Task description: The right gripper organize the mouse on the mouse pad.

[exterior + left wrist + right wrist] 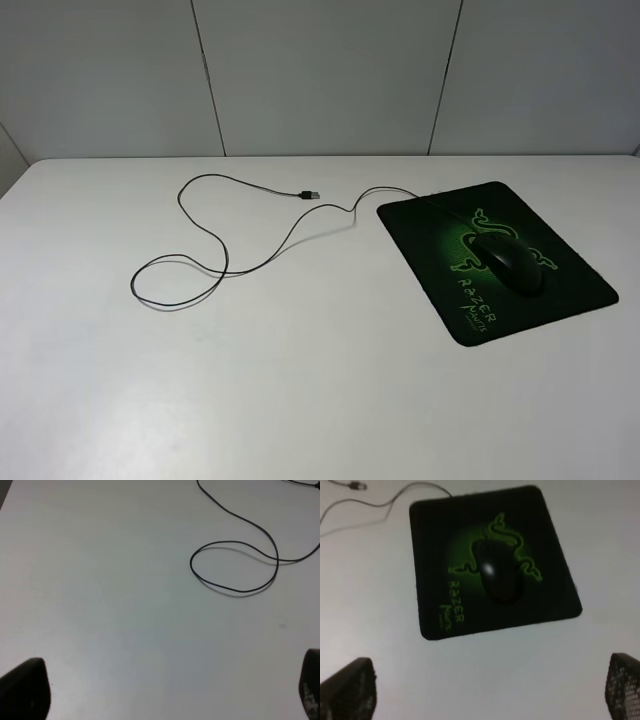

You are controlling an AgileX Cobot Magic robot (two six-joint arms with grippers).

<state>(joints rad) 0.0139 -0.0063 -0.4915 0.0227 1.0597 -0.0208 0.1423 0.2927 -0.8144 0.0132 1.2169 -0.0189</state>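
Observation:
The black mouse [512, 262] lies on the black mouse pad [575, 283] with the green snake logo, at the right of the white table. It also shows in the right wrist view [497, 572], resting on the pad [435, 525]. Its thin cord [215, 270] runs left in loops to a USB plug [310, 195]. My right gripper [490, 692] is open and empty, raised well clear of the pad; only its fingertips [350, 685] show. My left gripper [165, 690] is open and empty above bare table near a cord loop [235, 567]. Neither arm shows in the exterior high view.
The white table [300, 380] is backed by a grey panelled wall [320, 70]. The cord loops spread over the table's middle left.

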